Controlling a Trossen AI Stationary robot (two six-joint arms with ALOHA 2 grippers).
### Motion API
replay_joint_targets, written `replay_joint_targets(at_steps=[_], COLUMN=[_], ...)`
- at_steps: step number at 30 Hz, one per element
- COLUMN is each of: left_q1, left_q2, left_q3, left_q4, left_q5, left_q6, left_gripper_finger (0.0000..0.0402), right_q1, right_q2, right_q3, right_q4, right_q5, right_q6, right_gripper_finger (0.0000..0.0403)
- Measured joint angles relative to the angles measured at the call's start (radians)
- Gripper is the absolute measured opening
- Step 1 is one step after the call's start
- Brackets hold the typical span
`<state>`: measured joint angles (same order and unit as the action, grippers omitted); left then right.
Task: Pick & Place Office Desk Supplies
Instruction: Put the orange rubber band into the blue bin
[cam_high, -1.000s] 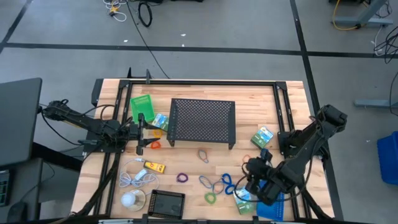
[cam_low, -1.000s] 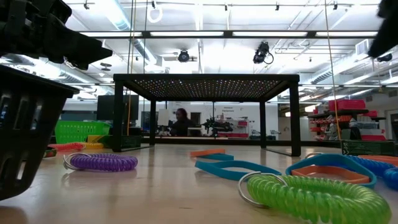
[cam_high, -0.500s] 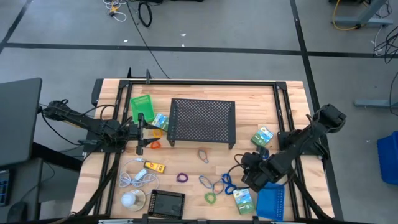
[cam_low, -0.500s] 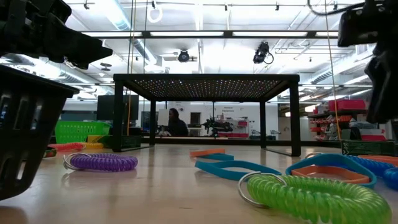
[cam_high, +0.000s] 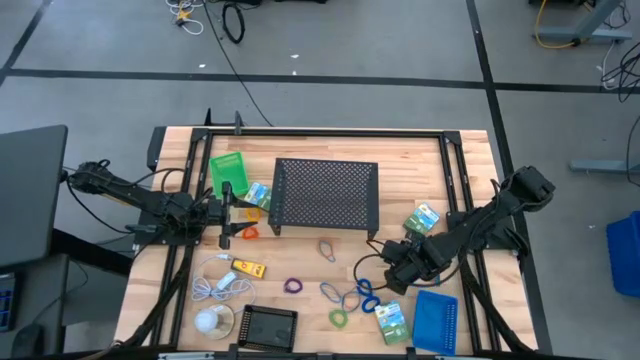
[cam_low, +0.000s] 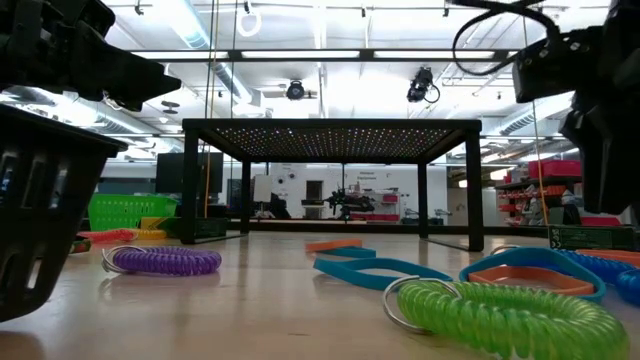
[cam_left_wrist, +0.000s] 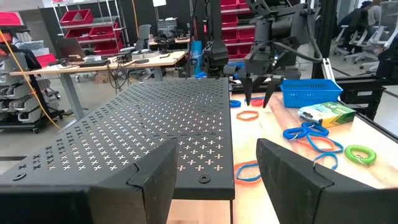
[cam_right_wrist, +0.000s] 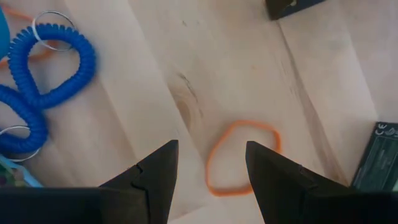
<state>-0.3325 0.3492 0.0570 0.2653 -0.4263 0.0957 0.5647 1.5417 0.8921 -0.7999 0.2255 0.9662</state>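
My right gripper (cam_high: 396, 266) (cam_right_wrist: 208, 177) is open and hovers over a thin orange loop (cam_right_wrist: 241, 155) lying flat on the wood. A blue coiled loop (cam_right_wrist: 53, 56) lies beside it. The left wrist view shows that gripper (cam_left_wrist: 258, 94) standing above the orange loop (cam_left_wrist: 247, 115). The blue tray (cam_high: 435, 320) and a green-blue packet (cam_high: 392, 320) lie near the table's near right corner. Another packet (cam_high: 422, 218) lies farther back. My left gripper (cam_high: 230, 212) (cam_left_wrist: 214, 168) is open and waits at the left end of the black perforated stand (cam_high: 326, 193).
Blue (cam_high: 355, 295), green (cam_high: 339, 318), purple (cam_high: 293, 286) and grey (cam_high: 327, 248) loops lie in front of the stand. A yellow block (cam_high: 248, 267), black tray (cam_high: 270, 325), white cable (cam_high: 222, 283) and white ball (cam_high: 210, 320) are near left; a green tray (cam_high: 228, 170) far left.
My right gripper has moved down toward the table and a little sideways, ending over the orange loop. In the low view it has come down at the picture's right edge. The left arm has kept still.
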Motion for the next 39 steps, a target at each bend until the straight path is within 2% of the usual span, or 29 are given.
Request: replay_joint_targets(at_steps=[12, 18, 24, 34, 39], left_q1=[0.000, 0.000, 0.000, 0.000, 0.000], left_q2=[0.000, 0.000, 0.000, 0.000, 0.000], left_q3=[0.000, 0.000, 0.000, 0.000, 0.000], left_q4=[0.000, 0.000, 0.000, 0.000, 0.000], left_q5=[0.000, 0.000, -0.002, -0.018, -0.018], left_q6=[0.002, 0.008, 0.008, 0.006, 0.006], left_gripper_finger=[0.0224, 0.0224, 0.0224, 0.0224, 0.0224], right_q1=[-0.015, -0.005, -0.008, -0.008, -0.008], right_q2=[0.006, 0.010, 0.010, 0.008, 0.008], right_q3=[-0.001, -0.087, -0.142, -0.153, -0.154], right_q4=[-0.058, 0.074, 0.095, 0.127, 0.143], right_q5=[-0.052, -0.095, -0.102, -0.102, -0.102], right_q6=[-0.016, 0.023, 0.050, 0.026, 0.008], right_gripper_finger=[0.0197, 0.0197, 0.0197, 0.0194, 0.0169])
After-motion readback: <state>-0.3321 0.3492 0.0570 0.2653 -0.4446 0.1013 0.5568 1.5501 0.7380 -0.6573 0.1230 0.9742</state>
